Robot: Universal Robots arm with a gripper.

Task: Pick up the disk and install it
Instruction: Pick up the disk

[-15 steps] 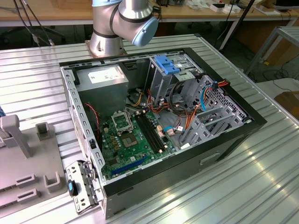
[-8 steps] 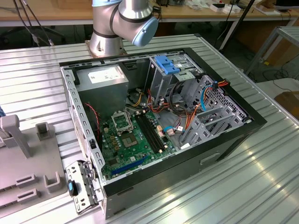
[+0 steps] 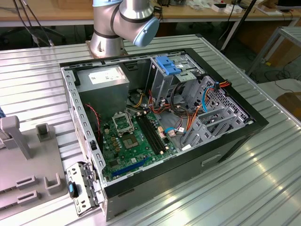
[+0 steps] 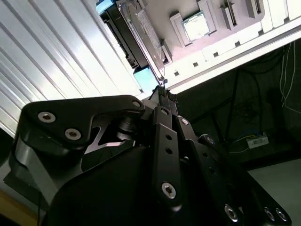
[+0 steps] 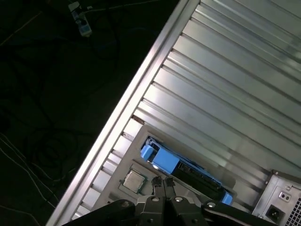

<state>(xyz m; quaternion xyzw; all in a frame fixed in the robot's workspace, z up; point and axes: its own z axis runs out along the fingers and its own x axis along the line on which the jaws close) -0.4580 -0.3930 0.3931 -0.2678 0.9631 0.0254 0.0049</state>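
Observation:
The disk is a dark flat drive with light-blue rails. It stands on its edge in a grey fixture tray near the table's edge. In the second wrist view the disk runs away from my fingertips, its blue rail end closest to them. My gripper hangs over the tray just beside the disk, its two black fingers pressed together with nothing between them. They do not touch the disk.
A square processor chip lies in the tray beside the disk. The open computer case fills the middle of the ribbed metal table, with a blue bracket, a grey power supply and a metal drive cage inside. The arm's base stands behind the case.

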